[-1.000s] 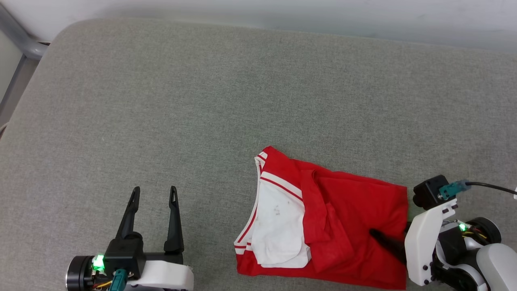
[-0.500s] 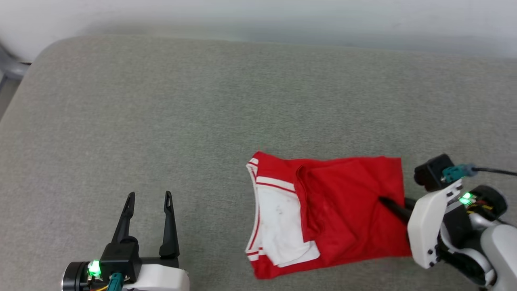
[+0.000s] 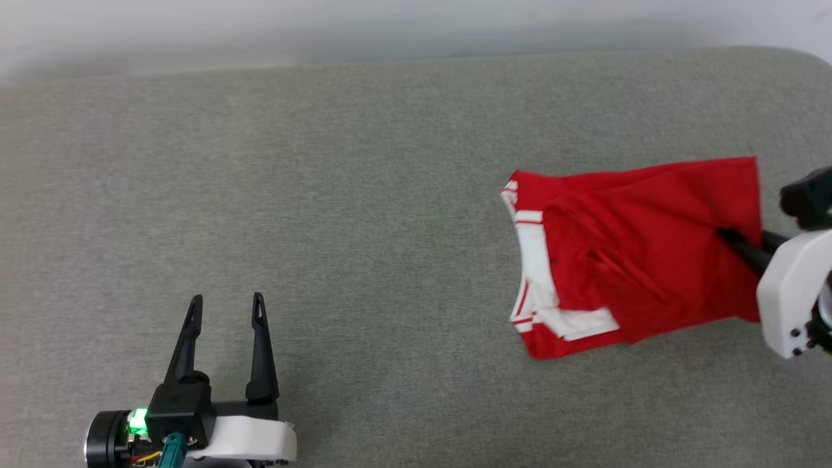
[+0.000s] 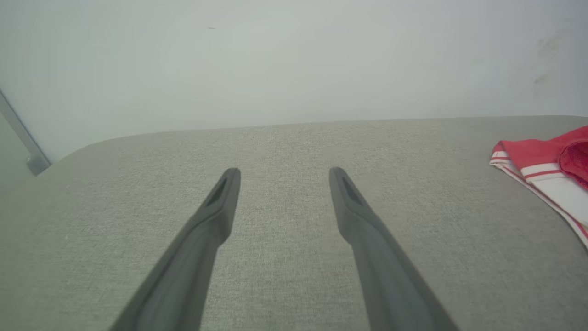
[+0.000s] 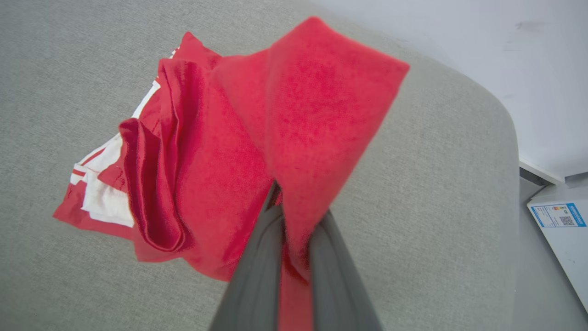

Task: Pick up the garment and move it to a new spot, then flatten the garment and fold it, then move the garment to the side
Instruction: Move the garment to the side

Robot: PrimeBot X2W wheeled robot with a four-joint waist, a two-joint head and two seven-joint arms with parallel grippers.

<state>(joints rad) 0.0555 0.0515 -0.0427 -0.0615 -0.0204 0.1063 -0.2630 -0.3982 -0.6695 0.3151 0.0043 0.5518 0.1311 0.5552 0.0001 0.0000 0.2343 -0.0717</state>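
While the right gripper (image 3: 731, 239) is clamped shut on the right-hand edge of the shirt (image 3: 637, 253), a peak of red cloth stands up over its two dark fingers and the rest trails onto the grey cushion (image 3: 325, 195). The shirt lies close to the cushion's right edge, toward the far right corner, loosely folded and rumpled. Its long axis runs left to right, with striped white-and-red trim at the left end and the pinched edge at the right. The left gripper (image 3: 226, 299) hovers near the front edge toward the left, fingers spread wide and empty, well apart from the shirt; the right arm is plainly the nearer. No lettering is visible on the shirt. Beyond the cushion's right edge sits a white box (image 5: 565, 243) with a blue label (image 5: 557, 215) bearing a square code, its print too small to read.
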